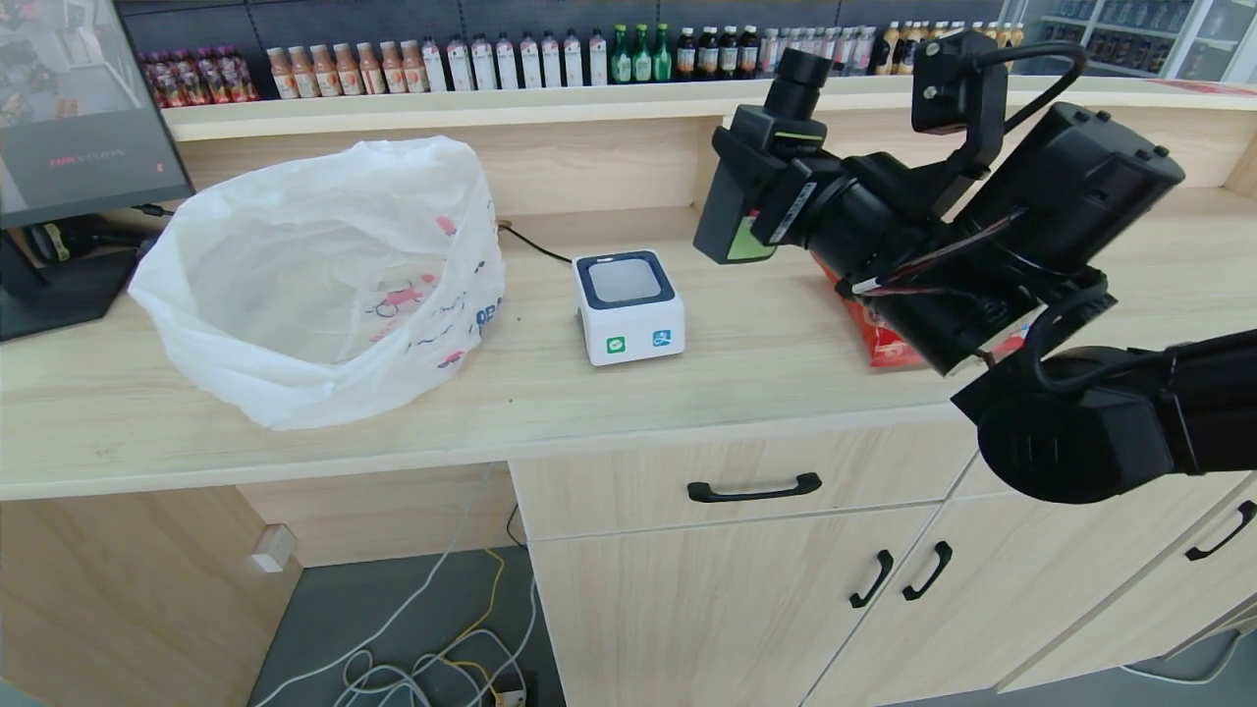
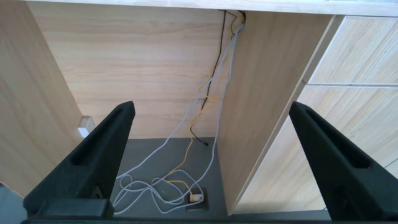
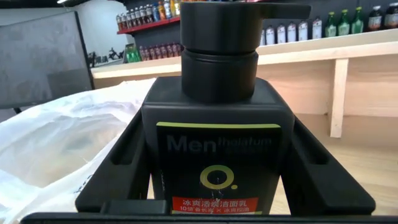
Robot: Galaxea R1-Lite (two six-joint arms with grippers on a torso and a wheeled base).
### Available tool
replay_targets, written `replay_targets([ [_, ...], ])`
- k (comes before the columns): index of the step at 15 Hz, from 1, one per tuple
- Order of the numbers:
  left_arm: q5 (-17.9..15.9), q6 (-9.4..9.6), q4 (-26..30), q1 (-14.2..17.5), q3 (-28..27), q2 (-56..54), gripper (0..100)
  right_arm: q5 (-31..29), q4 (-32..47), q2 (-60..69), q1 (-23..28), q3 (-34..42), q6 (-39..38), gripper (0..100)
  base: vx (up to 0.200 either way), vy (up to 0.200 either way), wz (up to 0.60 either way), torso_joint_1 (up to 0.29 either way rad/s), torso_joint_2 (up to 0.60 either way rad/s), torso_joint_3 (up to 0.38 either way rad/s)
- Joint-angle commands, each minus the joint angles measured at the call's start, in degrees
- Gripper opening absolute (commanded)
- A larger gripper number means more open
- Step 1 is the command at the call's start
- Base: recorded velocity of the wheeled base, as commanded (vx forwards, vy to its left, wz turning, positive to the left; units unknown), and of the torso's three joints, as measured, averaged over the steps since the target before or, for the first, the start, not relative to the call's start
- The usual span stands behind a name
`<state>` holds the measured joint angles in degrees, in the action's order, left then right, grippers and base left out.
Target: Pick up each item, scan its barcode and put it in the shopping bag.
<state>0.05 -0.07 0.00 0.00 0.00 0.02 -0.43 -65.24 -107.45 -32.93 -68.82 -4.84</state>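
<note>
First, nearest to us: the left gripper (image 2: 211,109) hangs low, under the level of the pale wooden counter (image 1: 766,363). Its two black fingers (image 2: 93,162) are spread wide and hold nothing, and beyond them lies a tangle of white and yellow cables (image 2: 163,186).

Next, above the counter: the right gripper (image 3: 221,186) is clamped on one dark grey, square-shouldered plastic pump bottle with a green-edged label (image 1: 722,218), with one finger on each side of its body. We read the bottle's long axis as tilted, with the pump head up and toward the back shelf (image 1: 589,103) and the base down toward the counter.

The coming move, in our judgement, turns on this relation: the white cube-shaped scanner with a grey window on top (image 1: 628,306) stands on the counter below the bottle and to its left, near but apart. The right arm is much the nearer of the two.

Farther left, near the scanner, stands one white plastic shopping bag with red and blue print (image 1: 295,388), its mouth open upward.

Count: one bottle held, one scanner, one bag, and one red packet (image 1: 884,344) on the counter under the right arm, largely hidden, perhaps a snack pouch.

Farthest, a row of small bottles (image 1: 550,59) lines the back shelf.
</note>
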Motion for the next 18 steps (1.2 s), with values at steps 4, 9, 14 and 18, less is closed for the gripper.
replay_targets([
  [4,0.0,-0.01,0.0,0.0,0.0,0.0,100,-1.1,-0.1,1.6,-0.3,0.2,5.1,0,0.000,0.000,0.00,0.000,0.00,0.000],
  [9,0.0,0.07,0.0,0.0,0.0,0.0,100,-6.8,-0.4,1.5,-0.3,0.8,8.6,0,0.000,0.000,0.00,0.000,0.00,0.000],
  [14,0.0,0.16,0.0,-0.1,0.0,0.0,100,-5.6,-1.4,1.7,-0.2,4.0,3.5,0,0.000,0.000,0.00,0.000,0.00,0.000],
  [18,0.0,0.16,0.1,-0.1,0.0,0.0,100,-2.5,-2.3,0.9,0.2,5.3,1.7,0,0.000,0.200,0.00,0.002,0.00,0.000],
])
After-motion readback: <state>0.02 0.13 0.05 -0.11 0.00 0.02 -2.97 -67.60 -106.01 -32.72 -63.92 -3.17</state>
